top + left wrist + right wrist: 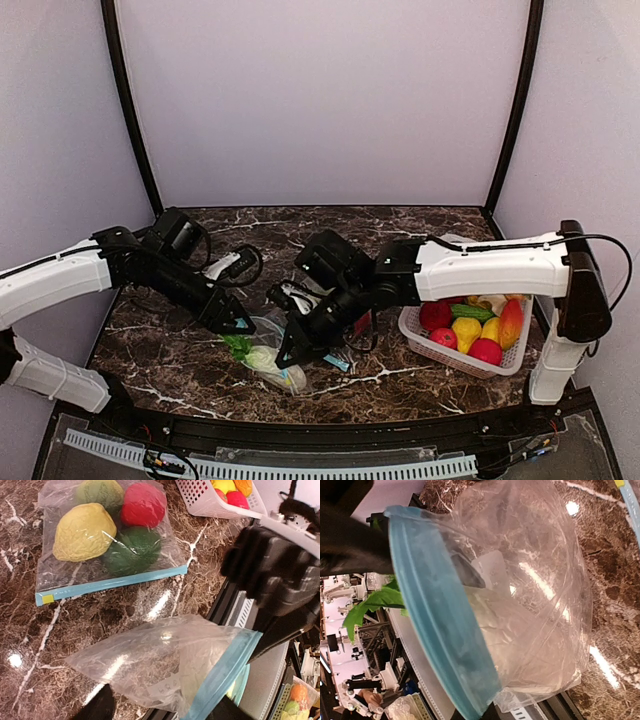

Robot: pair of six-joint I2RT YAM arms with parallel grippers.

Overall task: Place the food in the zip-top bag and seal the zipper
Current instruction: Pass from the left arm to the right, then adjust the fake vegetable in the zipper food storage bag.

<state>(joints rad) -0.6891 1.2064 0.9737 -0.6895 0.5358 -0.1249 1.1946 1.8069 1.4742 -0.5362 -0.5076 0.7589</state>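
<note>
A clear zip-top bag (268, 360) with a blue zipper strip (437, 625) is held up near the table's front edge, between my two grippers. Inside it is a white vegetable (492, 630), and its green leaves (375, 602) stick out past the bag's mouth. My right gripper (291, 351) is shut on the zipper strip, pinching it at the bottom of the right wrist view (495, 715). My left gripper (165, 711) is open, with its fingers wide apart on either side of the bag (165, 665). More food (468, 325) sits in the white basket at the right.
The white slotted basket (415, 330) of red, yellow, green and orange toy food stands under the right arm at the right. A second, sealed bag (100, 535) holding yellow, red and green pieces lies flat on the marble table (160, 340) beyond the held bag.
</note>
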